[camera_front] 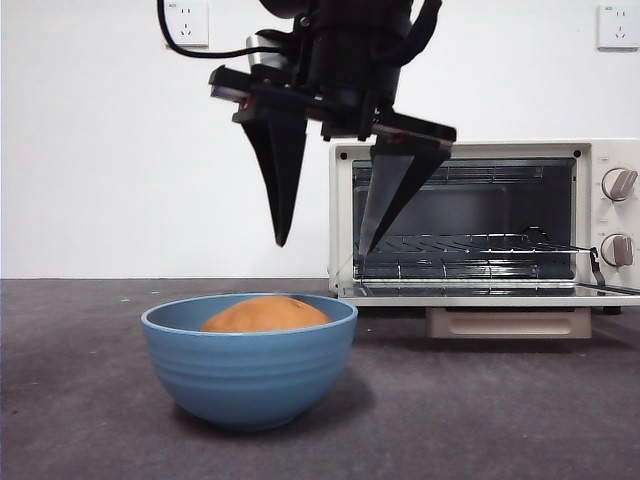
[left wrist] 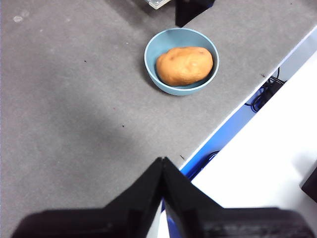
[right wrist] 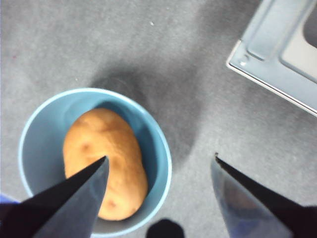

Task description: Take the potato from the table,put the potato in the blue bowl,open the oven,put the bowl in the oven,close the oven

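The blue bowl (camera_front: 249, 360) is sitting closest to the front camera on the dark grey table (camera_front: 80, 400), with the potato (camera_front: 265, 314) lying inside it and showing as an orange-brown dome just over the rim. Above the bowl the right gripper (camera_front: 320, 243) is hanging with its two black jaws spread wide apart and holding nothing, their tips pointing down and staying clear of the rim. Behind and to the right, the oven (camera_front: 480, 220) is standing with its door (camera_front: 490, 292) lying open and flat, the wire rack (camera_front: 470, 243) showing inside and two knobs (camera_front: 619, 184) sitting on its right side. A wall socket (camera_front: 187, 22) is showing on the white wall.

In the left wrist view, the left gripper (left wrist: 162, 166) is resting well apart from the bowl (left wrist: 153, 74), its jaws pressed together to a single point and gripping nothing. The potato (left wrist: 184, 65) is filling much of the bowl, which is sitting near the table's (left wrist: 74, 114) edge. Dark cables (left wrist: 265, 91) are lying beyond that edge.

In the right wrist view, the parted jaws of the right gripper (right wrist: 161, 161) are framing the bowl's (right wrist: 158, 144) near side; one jaw is overlapping the potato (right wrist: 106, 158) in the picture, the other is hovering over bare table (right wrist: 163, 59). A corner of the opened oven door (right wrist: 277, 54) is showing nearby.
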Motion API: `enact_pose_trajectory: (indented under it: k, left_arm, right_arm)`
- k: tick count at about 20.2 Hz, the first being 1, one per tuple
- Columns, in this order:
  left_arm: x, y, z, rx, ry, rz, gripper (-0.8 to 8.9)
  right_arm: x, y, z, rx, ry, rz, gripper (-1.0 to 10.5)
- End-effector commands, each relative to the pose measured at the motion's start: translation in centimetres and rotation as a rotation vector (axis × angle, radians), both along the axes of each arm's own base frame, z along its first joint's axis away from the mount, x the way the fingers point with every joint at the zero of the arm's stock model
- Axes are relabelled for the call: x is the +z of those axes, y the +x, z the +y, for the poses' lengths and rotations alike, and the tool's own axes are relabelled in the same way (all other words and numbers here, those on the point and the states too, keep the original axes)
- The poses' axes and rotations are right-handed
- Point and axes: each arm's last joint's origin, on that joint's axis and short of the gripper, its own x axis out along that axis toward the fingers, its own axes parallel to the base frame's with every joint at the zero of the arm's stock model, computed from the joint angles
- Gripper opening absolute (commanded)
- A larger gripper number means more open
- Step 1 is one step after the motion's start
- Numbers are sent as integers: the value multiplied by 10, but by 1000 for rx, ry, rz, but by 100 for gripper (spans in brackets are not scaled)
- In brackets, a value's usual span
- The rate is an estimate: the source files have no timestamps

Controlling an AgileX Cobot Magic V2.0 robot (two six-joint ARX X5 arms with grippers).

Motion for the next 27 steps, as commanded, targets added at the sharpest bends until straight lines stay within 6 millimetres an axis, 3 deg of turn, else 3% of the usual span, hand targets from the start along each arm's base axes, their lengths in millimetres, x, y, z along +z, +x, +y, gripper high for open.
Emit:
enact_pose_trajectory:
  k: [1, 7, 8, 10, 11, 17, 22, 27]
  left_arm:
    - [-1, 0, 0, 15, -9, 5, -8]
    - [-1, 0, 0, 25, -17, 11, -8]
    - [-1, 0, 0, 25, -17, 11, -8]
    - [-1, 0, 0, 25, -17, 11, -8]
    - [-1, 0, 0, 25, -17, 11, -8]
    - [-1, 0, 0, 24, -17, 11, -8]
    - [-1, 0, 0, 27, -19, 13, -7]
    - [-1, 0, 0, 27, -18, 13, -7]
  right_arm:
    - [-17, 4, 4, 14, -39, 31, 347]
    - [-51, 14, 16, 13, -77, 66, 341]
    - [-53, 15, 16, 10, -76, 67, 315]
    - [-54, 15, 16, 9, -78, 68, 73]
    - [-54, 15, 16, 11, -78, 68, 15]
    - [-53, 13, 15, 23, -93, 78, -12]
    - [-25, 18, -10, -16, -73, 75, -12]
    - [20, 39, -68, -192, 7, 0, -12]
